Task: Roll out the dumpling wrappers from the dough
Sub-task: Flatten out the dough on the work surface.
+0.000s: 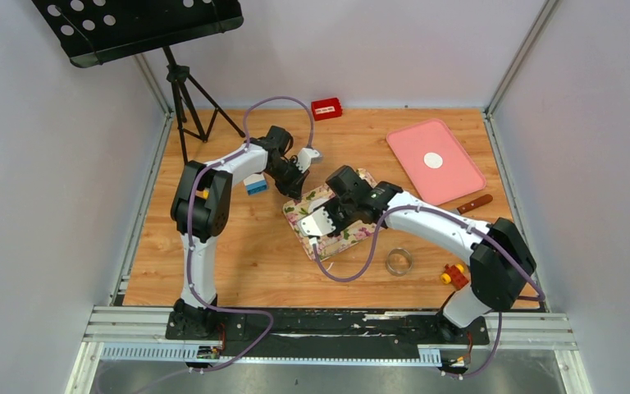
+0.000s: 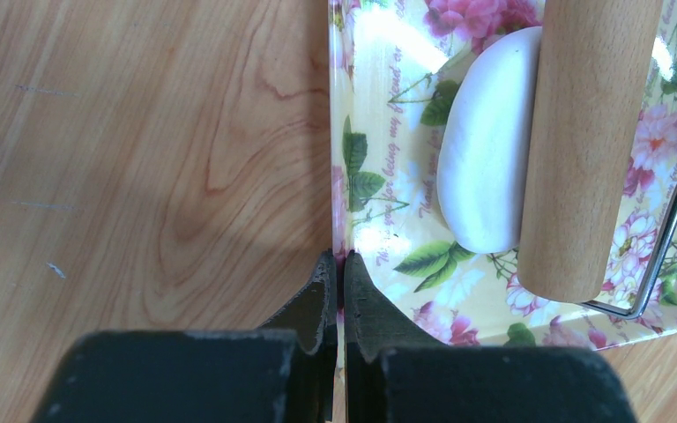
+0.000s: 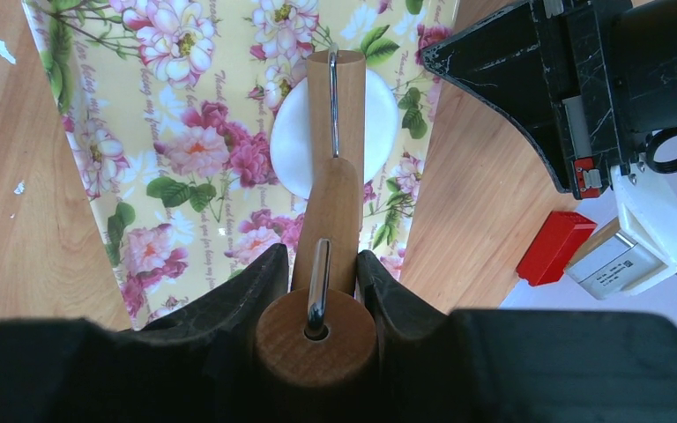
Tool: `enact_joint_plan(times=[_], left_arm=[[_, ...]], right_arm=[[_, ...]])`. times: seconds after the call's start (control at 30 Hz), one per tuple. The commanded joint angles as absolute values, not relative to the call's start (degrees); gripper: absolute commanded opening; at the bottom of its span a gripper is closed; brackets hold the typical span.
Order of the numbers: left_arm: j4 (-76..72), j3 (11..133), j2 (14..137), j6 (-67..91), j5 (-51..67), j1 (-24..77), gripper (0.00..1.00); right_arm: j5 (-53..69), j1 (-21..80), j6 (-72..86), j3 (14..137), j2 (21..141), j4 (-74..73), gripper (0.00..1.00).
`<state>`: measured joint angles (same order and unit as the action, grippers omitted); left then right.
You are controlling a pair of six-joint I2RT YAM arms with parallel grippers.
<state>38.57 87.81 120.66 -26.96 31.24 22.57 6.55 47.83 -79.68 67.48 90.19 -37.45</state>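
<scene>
Top external view showed both arms reaching in over a floral tray [image 1: 338, 243] lying near the middle of the wooden counter [image 1: 238, 254]. On the left wrist view, the left claw [image 2: 339, 264] was closed tight at the tray's [image 2: 388, 220] side rim, the thin edge running into the seam between its two fingers, so it looked pinched on the rim. Just beyond it, the dough [image 2: 485, 150] lay on the tray as a smooth white oval lump, with the wooden roller [image 2: 582, 141] held over its right side and covering part of it.

The right wrist view showed the right claw [image 3: 322, 260] gripping the roller [image 3: 333, 211] by its wooden handle, one finger on each side, with a metal rod running along the top. Ahead of the handle, the dough [image 3: 291, 141] showed as a white round shape on both sides of the roller, sitting on the tray [image 3: 141, 132].

Well apart, at the far right of the counter, a pink tray [image 1: 459, 176] carried one dumpling wrapper [image 1: 433, 160], a small white disc near its middle. A metal ring cutter [image 1: 399, 261] stood on the counter near the right arm, and a white-and-blue block [image 1: 255, 184] sat beside the left arm. A red block [image 1: 326, 107] lay at the far edge.
</scene>
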Motion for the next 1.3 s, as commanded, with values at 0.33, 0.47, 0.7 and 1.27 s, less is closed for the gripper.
enact_joint_plan(times=[0.33, 0.47, 0.7, 1.27], left_arm=[[38.6, 85.8, 119.6, -27.6, 31.2, 23.6, 0.0], [38.6, 85.8, 119.6, -27.6, 31.2, 23.6, 0.0], [38.5, 85.7, 119.5, -27.6, 31.2, 23.6, 0.0], [38.6, 85.7, 119.6, -27.4, 31.1, 23.6, 0.0]], right_arm=[[10.1, 50.1, -73.5, 60.4, 91.4, -52.0, 0.0], [9.7, 50.2, -73.3, 60.0, 91.0, -52.7, 0.0], [9.3, 50.3, -73.0, 59.0, 90.2, -53.8, 0.0], [8.1, 50.9, -72.9, 61.0, 87.8, -58.0, 0.0]])
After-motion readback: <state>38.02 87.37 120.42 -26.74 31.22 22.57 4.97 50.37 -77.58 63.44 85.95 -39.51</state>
